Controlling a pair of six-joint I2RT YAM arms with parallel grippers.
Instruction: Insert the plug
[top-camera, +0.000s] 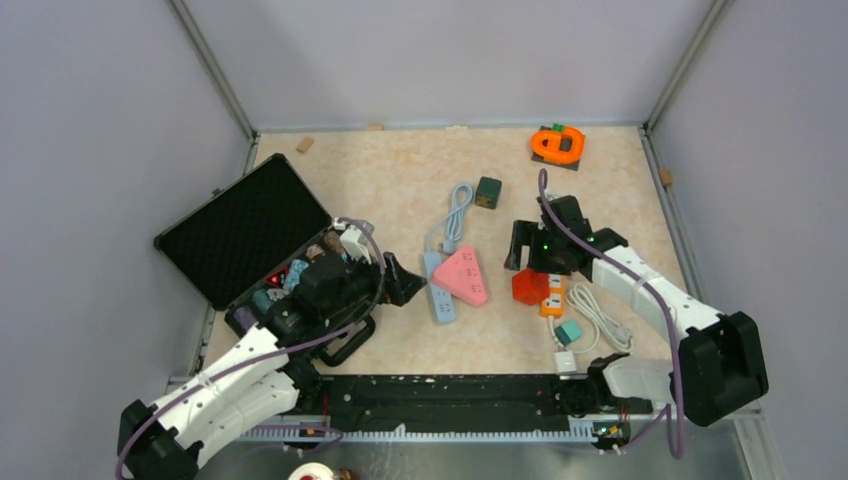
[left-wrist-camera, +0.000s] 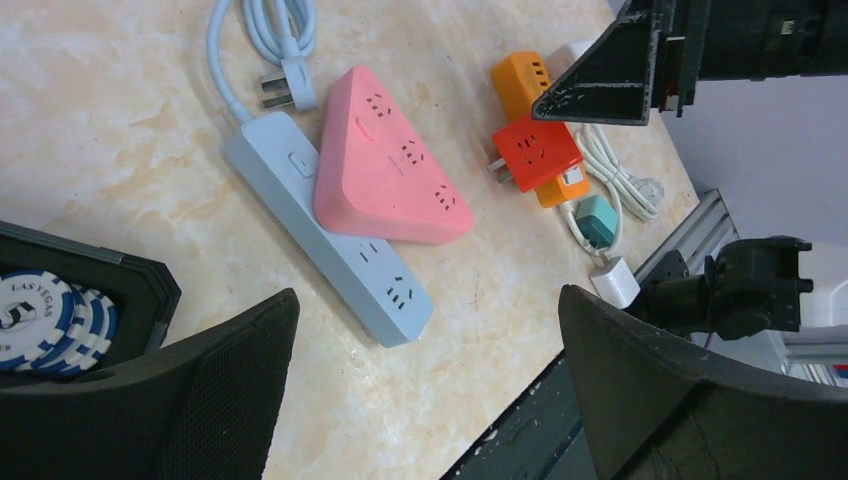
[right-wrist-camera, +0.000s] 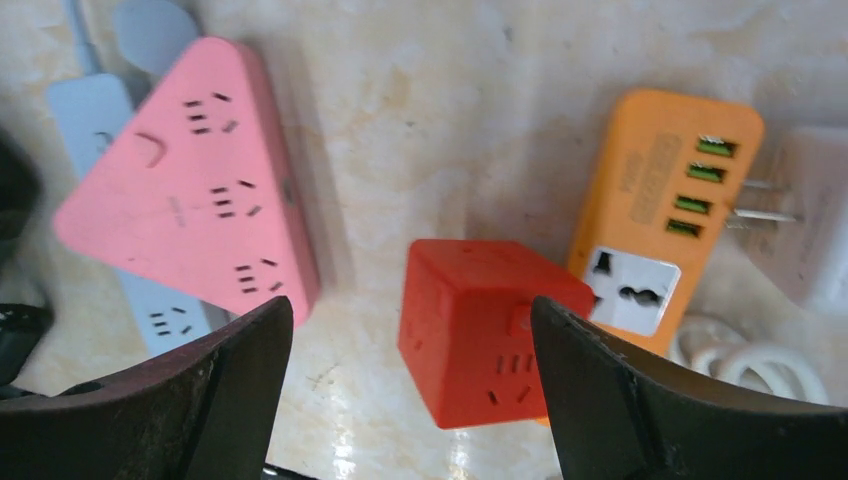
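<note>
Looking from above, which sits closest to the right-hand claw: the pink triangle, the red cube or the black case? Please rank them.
1. red cube, directly beneath the right gripper.
2. pink triangle, to its left.
3. black case, far left.

The triangular socket (left-wrist-camera: 385, 165) was pink, the power strip (left-wrist-camera: 345, 265) pale blue, the cube socket (right-wrist-camera: 480, 330) red — the surface (top-camera: 400, 180) marbled beige.

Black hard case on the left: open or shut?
Open. The black hard case has its lid laid back with the foam lining exposed, and blue-and-white poker chips show inside.
</note>
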